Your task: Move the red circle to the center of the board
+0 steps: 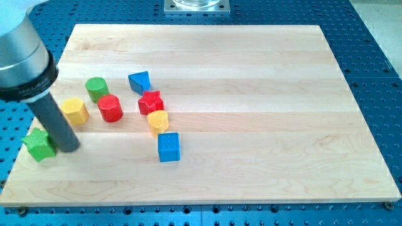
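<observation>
The red circle [110, 108] stands on the left part of the wooden board [251, 125]. My tip [68, 149] rests on the board at the view's left, below and left of the red circle and apart from it. The tip is just right of the green star-like block [39, 144] and below the yellow hexagon-like block [75, 111].
A green circle [97, 89] sits above and left of the red circle. A blue triangle [140, 81], a red star [151, 102], a yellow heart-like block [157, 122] and a blue square [168, 147] lie to its right. The robot base [196, 6] is at the view's top.
</observation>
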Controlling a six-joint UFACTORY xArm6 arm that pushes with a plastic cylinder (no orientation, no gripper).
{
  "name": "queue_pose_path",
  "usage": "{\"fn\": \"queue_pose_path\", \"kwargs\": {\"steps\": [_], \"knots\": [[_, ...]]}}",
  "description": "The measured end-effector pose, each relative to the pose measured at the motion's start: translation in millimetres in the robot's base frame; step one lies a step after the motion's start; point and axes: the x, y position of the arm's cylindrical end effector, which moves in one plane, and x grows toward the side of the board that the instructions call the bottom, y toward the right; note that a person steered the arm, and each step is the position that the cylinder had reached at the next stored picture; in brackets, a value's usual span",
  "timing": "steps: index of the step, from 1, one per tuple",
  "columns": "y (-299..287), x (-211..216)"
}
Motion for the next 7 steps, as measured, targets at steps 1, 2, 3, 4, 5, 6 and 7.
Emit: {"fn": "queue_pose_path", "kwargs": {"steps": [1,2,3,4,5,6,7], "knots": [[2,-46],[13,-51],[17,-52],[67,-60],[138,-60],[224,-60],[286,-56]]}}
